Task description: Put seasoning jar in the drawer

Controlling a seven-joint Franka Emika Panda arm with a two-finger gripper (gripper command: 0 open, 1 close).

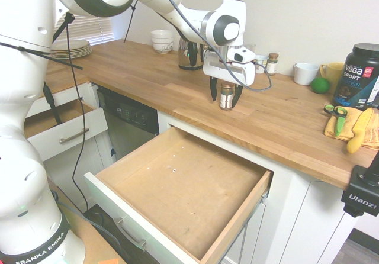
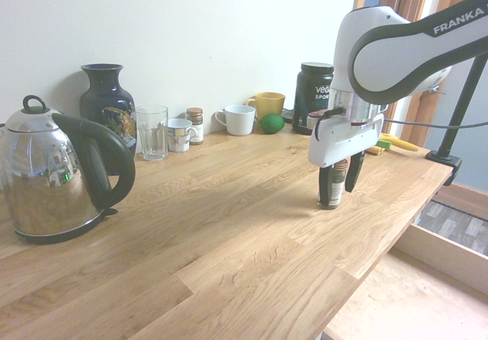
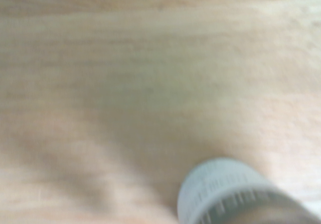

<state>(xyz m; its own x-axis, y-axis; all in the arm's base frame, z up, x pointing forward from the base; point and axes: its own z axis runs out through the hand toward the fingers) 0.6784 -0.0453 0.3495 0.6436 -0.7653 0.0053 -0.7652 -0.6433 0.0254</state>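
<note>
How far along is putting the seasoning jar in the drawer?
Done: the drawer is pulled open. In hand: the open gripper straddles the jar, which stands upright on the counter. Left: gripping it, lifting it and setting it in the drawer.

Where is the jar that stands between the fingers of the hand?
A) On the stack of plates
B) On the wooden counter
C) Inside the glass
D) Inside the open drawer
B: the jar stands upright on the counter, with the open hand around it, while the drawer is pulled out below.
</note>
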